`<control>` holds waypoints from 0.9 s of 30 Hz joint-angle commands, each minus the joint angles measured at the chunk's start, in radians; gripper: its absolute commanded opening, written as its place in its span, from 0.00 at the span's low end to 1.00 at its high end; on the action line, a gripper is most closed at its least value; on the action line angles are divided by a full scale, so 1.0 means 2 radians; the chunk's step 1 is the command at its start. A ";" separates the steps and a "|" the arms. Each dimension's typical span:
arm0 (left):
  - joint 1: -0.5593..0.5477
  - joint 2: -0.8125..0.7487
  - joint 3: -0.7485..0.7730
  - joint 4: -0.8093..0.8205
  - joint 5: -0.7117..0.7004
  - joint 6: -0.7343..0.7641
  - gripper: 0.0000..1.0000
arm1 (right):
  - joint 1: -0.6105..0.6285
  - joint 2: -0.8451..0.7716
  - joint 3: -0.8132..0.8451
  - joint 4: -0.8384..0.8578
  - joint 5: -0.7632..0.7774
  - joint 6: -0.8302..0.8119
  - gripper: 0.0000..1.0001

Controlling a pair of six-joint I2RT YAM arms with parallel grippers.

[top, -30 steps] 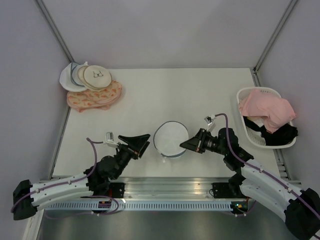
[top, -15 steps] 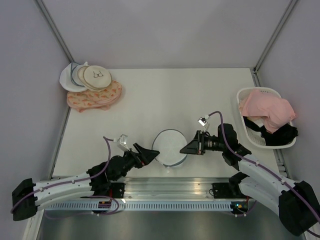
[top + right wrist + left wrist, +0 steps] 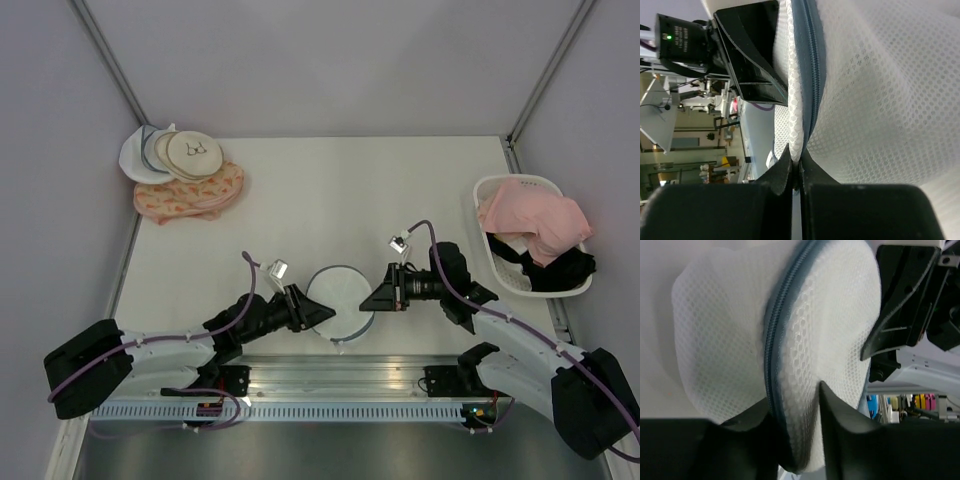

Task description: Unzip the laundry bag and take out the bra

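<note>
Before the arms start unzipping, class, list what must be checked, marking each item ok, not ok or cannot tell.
1. Right gripper pinching the rim of the laundry bag: ok.
2. Left gripper straddling the rim: ok; firmly clamped: cannot tell.
3. Zipper in wrist view: ok.
4. Zipper pull found: cannot tell.
5. Bag already unzipped: not ok, the visible stretch is closed.
6. The bra seen through the mesh: cannot tell.

Robot lab, test-cell setup. White worktop [image 3: 330, 190] boxed in by plain grey panels [image 3: 330, 60] on metal posts [image 3: 112, 65]. L arm [image 3: 150, 352] + R arm [image 3: 520, 340] bolted to alu rail [image 3: 340, 375] at near edge. Wrist cams show the room beyond: benches w/ gear [image 3: 680, 100], coloured bits on a shelf [image 3: 905, 402].
</note>
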 commanded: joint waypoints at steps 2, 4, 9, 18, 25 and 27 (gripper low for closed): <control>0.001 0.020 0.026 0.080 0.063 0.023 0.22 | -0.003 0.010 0.060 -0.048 0.042 -0.066 0.00; 0.001 0.016 0.025 0.074 0.060 0.023 0.13 | -0.004 0.019 0.087 -0.100 0.085 -0.096 0.00; 0.003 -0.001 0.035 0.003 0.014 0.010 0.02 | -0.003 0.038 0.158 -0.235 0.226 -0.170 0.05; 0.003 -0.037 0.048 -0.072 -0.137 -0.013 0.02 | -0.003 -0.037 0.172 -0.304 0.325 -0.203 0.66; 0.004 -0.024 0.058 -0.037 -0.172 -0.042 0.02 | 0.084 -0.053 0.125 -0.243 0.263 -0.176 0.59; 0.004 -0.024 0.077 -0.007 -0.155 -0.019 0.02 | 0.126 -0.055 0.104 -0.200 0.262 -0.155 0.59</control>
